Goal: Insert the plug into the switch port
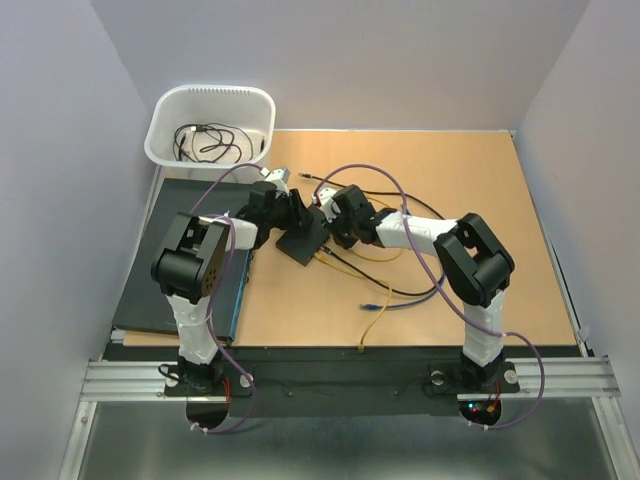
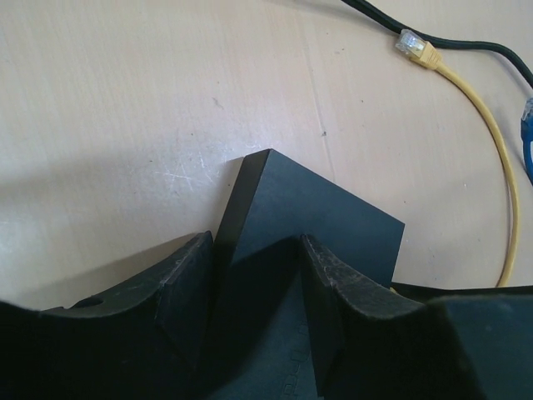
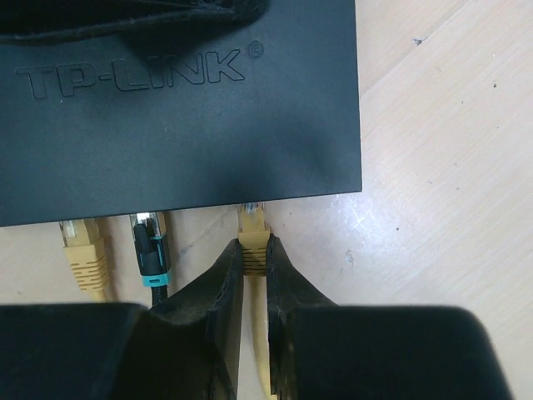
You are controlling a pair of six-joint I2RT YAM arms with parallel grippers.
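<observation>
The flat black rectangular switch box, lettered TP-LINK, sits on the tan wooden surface between the two arms. The right fingers pinch the yellow cable plug, its clear tip meeting the box's long edge. The switch port itself is hidden under that edge, so the plug's depth cannot be told. The left fingers clamp the box from its opposite side.

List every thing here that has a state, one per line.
left gripper, shut on switch
right gripper, shut on plug
switch, held
plug, tip at switch edge, not fully in
black plug, at switch edge, seating unclear
loose plug, unplugged on table
bin, holds cable
</observation>
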